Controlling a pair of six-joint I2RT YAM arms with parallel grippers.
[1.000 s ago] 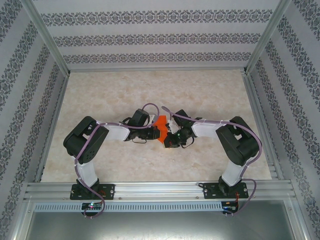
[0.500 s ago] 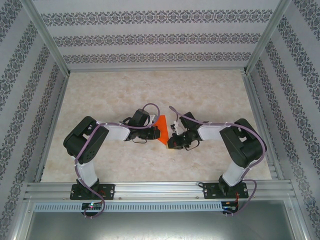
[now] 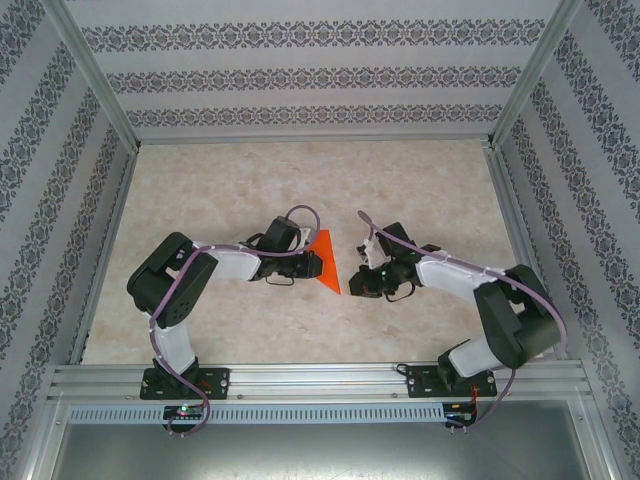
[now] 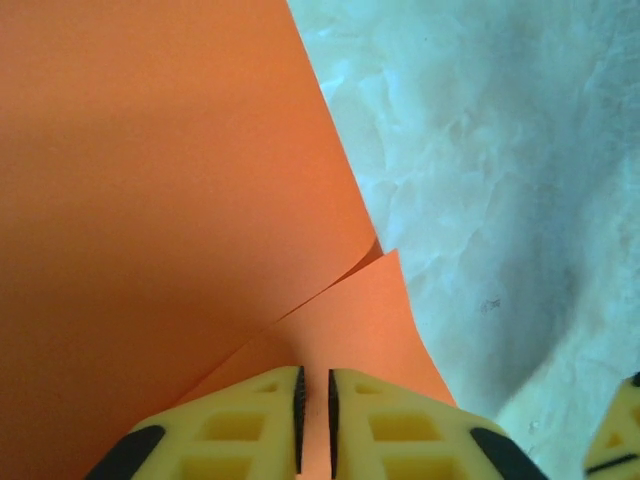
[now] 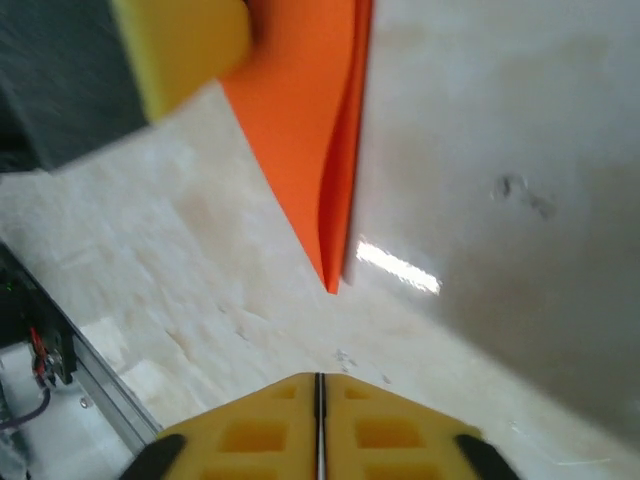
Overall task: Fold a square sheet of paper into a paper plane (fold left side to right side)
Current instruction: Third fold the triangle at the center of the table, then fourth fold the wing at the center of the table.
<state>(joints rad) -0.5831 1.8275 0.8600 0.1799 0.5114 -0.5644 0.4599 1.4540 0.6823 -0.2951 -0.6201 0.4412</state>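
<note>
Left end effector [image 3: 306, 264] low at mid worktop [image 3: 420, 180], pointing right. Wrist view [image 4: 314, 400]: pads a narrow slit apart, not pressed together, orange visible through the slit. Tip over near edge of paper [image 3: 326, 262]; actual contact not clear.

Paper on worktop just right of left end effector, between the two arms. Folded to a slim triangle, wide end toward far side, sharp point toward near edge. From left wrist: paper [image 4: 150, 200] across left half, two layers, upper layer's edge cutting diagonally over a lower flap, straight right edge against pale marbled worktop [image 4: 500, 150]. From right wrist: paper [image 5: 300, 100] ahead and above, point aimed back at camera, layers gaping a little along the fold, tip down on worktop [image 5: 480, 150]. Blurred yellow finger [image 5: 185, 45] of left end effector at paper's upper left.

Right end effector [image 3: 357, 282] right of paper, apart from it, strip of bare worktop between, pointing left at it. Wrist view [image 5: 319, 400]: pads together, hairline seam only, nothing gripped, well short of paper tip.
</note>
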